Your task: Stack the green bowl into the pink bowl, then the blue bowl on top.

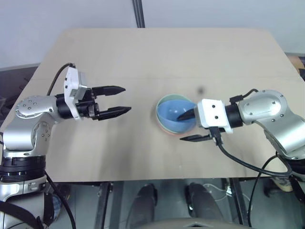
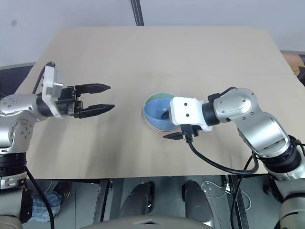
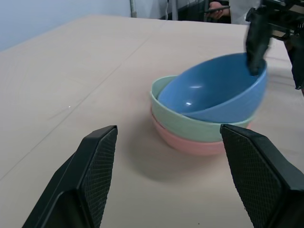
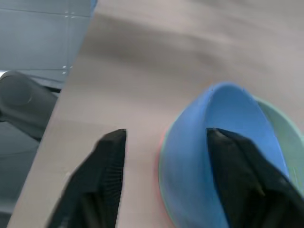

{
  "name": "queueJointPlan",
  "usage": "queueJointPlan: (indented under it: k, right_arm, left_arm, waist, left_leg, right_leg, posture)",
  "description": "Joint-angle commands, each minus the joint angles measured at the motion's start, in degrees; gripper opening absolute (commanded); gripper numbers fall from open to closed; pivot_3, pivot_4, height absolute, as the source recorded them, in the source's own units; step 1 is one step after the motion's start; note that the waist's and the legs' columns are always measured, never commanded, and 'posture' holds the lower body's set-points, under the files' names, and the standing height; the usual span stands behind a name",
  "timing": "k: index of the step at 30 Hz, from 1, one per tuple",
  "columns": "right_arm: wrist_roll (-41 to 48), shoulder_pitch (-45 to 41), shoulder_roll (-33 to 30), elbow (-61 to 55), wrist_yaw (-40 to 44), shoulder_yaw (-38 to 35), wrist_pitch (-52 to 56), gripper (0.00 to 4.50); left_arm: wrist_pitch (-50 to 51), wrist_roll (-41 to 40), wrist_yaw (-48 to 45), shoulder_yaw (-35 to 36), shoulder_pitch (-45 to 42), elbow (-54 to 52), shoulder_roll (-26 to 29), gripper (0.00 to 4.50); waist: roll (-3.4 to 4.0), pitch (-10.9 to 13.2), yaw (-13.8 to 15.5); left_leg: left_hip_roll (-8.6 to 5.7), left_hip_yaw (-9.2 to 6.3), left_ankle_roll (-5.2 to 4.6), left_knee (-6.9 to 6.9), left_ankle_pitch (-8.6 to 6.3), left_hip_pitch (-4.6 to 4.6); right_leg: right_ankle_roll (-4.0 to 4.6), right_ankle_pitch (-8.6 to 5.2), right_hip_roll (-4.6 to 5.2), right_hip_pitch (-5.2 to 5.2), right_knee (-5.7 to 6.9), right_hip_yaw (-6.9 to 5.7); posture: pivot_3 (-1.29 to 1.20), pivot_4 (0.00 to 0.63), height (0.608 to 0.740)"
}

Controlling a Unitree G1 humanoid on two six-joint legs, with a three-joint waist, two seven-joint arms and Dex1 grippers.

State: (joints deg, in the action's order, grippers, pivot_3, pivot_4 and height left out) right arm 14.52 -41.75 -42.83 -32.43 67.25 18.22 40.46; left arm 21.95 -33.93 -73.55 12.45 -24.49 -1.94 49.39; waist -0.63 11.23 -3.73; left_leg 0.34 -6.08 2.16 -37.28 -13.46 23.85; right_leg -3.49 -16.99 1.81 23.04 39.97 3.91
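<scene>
From where I'm driving this: over on the left, the left gripper [image 1: 123, 100] hovers above the beige wooden table [image 1: 143, 52], fingers spread wide with nothing between them, pointing toward the bowls but well apart from them.

Middle of the table is the stack: the small salmon-pink plastic bowl [image 3: 190, 141] at the bottom, the pale mint-green plastic bowl [image 3: 183, 121] nested in it, and the light sky-blue plastic bowl [image 3: 213, 92] on top. The blue one looks tilted, its rim riding high on the side nearest the right arm.

The right gripper [image 1: 188, 126] is right at that raised rim, straddling it, one finger inside the bowl and one outside. Fingers are parted, not pinching as far as I can tell. So the right arm's clearly the nearer one if that bowl needs nudging flat.
</scene>
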Motion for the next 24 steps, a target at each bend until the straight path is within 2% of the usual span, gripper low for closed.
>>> queueJointPlan:
  k: [1, 5, 12, 15, 19, 24]
  right_arm:
    - [1.54, -0.83, -2.10, -0.94, 0.03, -2.47, 0.92, 2.59]
    - [4.04, 1.47, -4.89, 0.34, -1.04, -7.67, 2.56, 2.59]
    - [13.34, 14.68, -9.22, -0.28, -1.62, -25.88, 4.99, 2.59]
    - [14.30, 22.40, -9.71, -0.05, -0.99, -32.16, 1.05, 2.59]
    - [16.40, 30.49, -6.37, 1.50, -0.25, -41.33, -7.41, 2.59]
    - [16.70, 35.69, -5.95, 4.50, 0.14, -45.78, -13.72, 2.59]
  left_arm:
    - [-0.16, -1.33, -0.15, 1.02, -0.18, -1.82, 0.23, 3.68]
    - [-0.35, -0.83, 0.49, 1.62, 1.69, -3.05, 0.44, 3.68]
    - [1.43, -1.84, 3.43, 5.46, 7.80, -7.16, 1.20, 3.68]
    - [1.99, -2.11, 4.48, 7.00, 10.51, -8.61, 1.23, 3.68]
    - [2.16, -2.63, 6.12, 8.23, 13.26, -10.29, 0.54, 3.68]
    - [1.29, -2.62, 6.96, 8.08, 15.03, -11.37, 0.11, 3.68]
  waist:
    - [0.00, 0.00, 0.06]
    - [-0.01, 0.00, 0.27]
    - [-0.02, -0.01, 0.84]
    - [-0.02, -0.01, 0.89]
    - [-0.04, -0.02, 1.42]
    - [-0.03, -0.03, 1.41]
  left_leg:
    - [0.00, 0.00, 0.00, 0.00, 0.00, 0.00]
    - [-0.01, 0.01, 0.00, 0.00, 0.00, 0.01]
    - [0.01, 0.00, -0.02, 0.02, -0.01, -0.02]
    - [0.01, 0.03, -0.02, 0.00, -0.01, -0.06]
    - [0.00, 0.02, -0.02, 0.00, -0.01, -0.10]
    - [0.01, 0.02, -0.02, -0.08, -0.01, -0.28]
  right_leg:
    - [0.00, 0.00, 0.00, 0.00, 0.00, 0.00]
    - [0.00, 0.00, 0.02, -0.01, -0.02, 0.00]
    - [0.00, 0.00, 0.01, -0.08, -0.06, -0.01]
    - [0.00, 0.00, 0.01, -0.12, -0.04, 0.00]
    - [0.00, 0.00, 0.02, -0.22, -0.11, -0.01]
    - [-0.01, 0.00, 0.02, -0.43, -0.08, -0.01]
  posture:
    - [0.00, 0.150, 0.740]
    - [0.00, 0.150, 0.740]
    - [0.00, 0.150, 0.740]
    - [0.00, 0.150, 0.740]
    - [0.00, 0.150, 0.740]
    - [0.00, 0.150, 0.740]
